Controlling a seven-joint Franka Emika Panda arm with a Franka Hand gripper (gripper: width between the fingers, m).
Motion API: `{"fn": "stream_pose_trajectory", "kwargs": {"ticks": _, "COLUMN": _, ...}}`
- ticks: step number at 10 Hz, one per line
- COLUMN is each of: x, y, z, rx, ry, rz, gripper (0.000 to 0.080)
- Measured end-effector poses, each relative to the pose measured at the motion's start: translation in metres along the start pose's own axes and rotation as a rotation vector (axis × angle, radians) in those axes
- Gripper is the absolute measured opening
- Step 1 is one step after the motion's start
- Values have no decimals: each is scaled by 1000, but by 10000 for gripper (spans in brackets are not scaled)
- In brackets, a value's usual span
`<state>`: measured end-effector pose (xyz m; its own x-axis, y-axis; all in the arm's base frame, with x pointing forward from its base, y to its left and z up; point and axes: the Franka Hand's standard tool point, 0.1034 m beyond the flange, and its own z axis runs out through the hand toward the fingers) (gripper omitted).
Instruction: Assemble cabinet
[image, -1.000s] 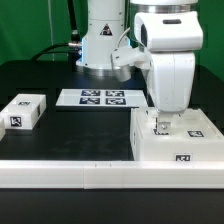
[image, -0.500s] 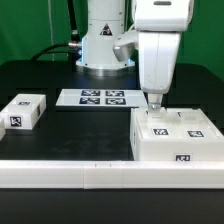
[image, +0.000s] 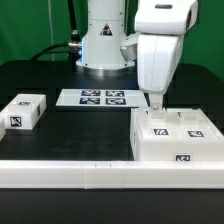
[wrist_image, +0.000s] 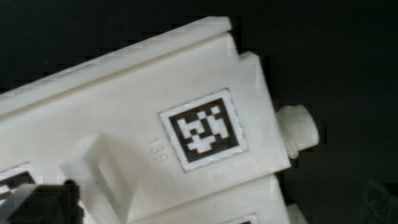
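Observation:
The cabinet (image: 180, 138), a large white box with black-and-white tags, lies at the exterior view's right behind the front rail. My gripper (image: 155, 103) hangs just above the cabinet's far left corner, not touching it, and holds nothing. In the wrist view the cabinet (wrist_image: 143, 120) fills the picture, with one whole tag (wrist_image: 205, 128), parts of two more and a round stub (wrist_image: 299, 130) on its edge. One dark fingertip (wrist_image: 39, 205) shows at the edge of the wrist view with nothing between the jaws, so the jaws stand apart. A small white tagged block (image: 22, 111) lies at the exterior view's left.
The marker board (image: 100, 97) lies flat at the back middle, in front of the robot base (image: 103, 45). A long white rail (image: 90, 175) runs along the front of the black table.
My gripper has moved a little toward the exterior view's back; in the last half second it barely moved. The cabinet and block have stayed in place.

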<state>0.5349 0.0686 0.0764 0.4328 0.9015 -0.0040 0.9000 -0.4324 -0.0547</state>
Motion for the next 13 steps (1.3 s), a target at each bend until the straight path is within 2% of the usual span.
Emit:
{"fn": "stream_pose_trajectory", "kwargs": {"ticks": 1, "x": 1, "y": 0, "z": 0, "rx": -2, "ry": 2, "rz": 54, "gripper": 797}}
{"fn": "stream_pose_trajectory", "kwargs": {"ticks": 2, "x": 5, "y": -5, "z": -4, "rx": -29, "ry": 28, "rz": 281, "gripper": 797}}
{"fn": "stream_pose_trajectory", "kwargs": {"ticks": 3, "x": 4, "y": -11, "z": -4, "rx": -27, "ry": 27, "rz": 345, "gripper": 797}}
{"fn": "stream_pose_trajectory", "kwargs": {"ticks": 4, "x": 3, "y": -11, "z": -2, "rx": -6, "ry": 41, "rz": 479, "gripper": 797}}
{"fn": "stream_pose_trajectory", "kwargs": {"ticks": 6, "x": 6, "y": -13, "z": -2, "rx": 0, "ry": 44, "rz": 571, "gripper": 797}}
{"fn": "stream_pose_trajectory", "kwargs": {"ticks": 8, "x": 11, "y": -17, "z": -2, "rx": 36, "ry": 61, "rz": 870, "gripper": 797}}
{"fn": "stream_pose_trajectory", "kwargs": {"ticks": 9, "x": 12, "y": -18, "z": -2, "rx": 38, "ry": 61, "rz": 878, "gripper": 797}}
{"fn": "stream_pose_trajectory", "kwargs": {"ticks": 10, "x": 14, "y": -30, "z": 4, "rx": 51, "ry": 44, "rz": 1107, "gripper": 797}}
{"fn": "stream_pose_trajectory", "kwargs": {"ticks": 11, "x": 11, "y": -37, "z": 10, "rx": 64, "ry": 36, "rz": 1223, "gripper": 797}}
{"fn": "stream_pose_trajectory", "kwargs": {"ticks": 13, "x": 13, "y": -38, "z": 12, "rx": 90, "ry": 58, "rz": 1340, "gripper": 797}}
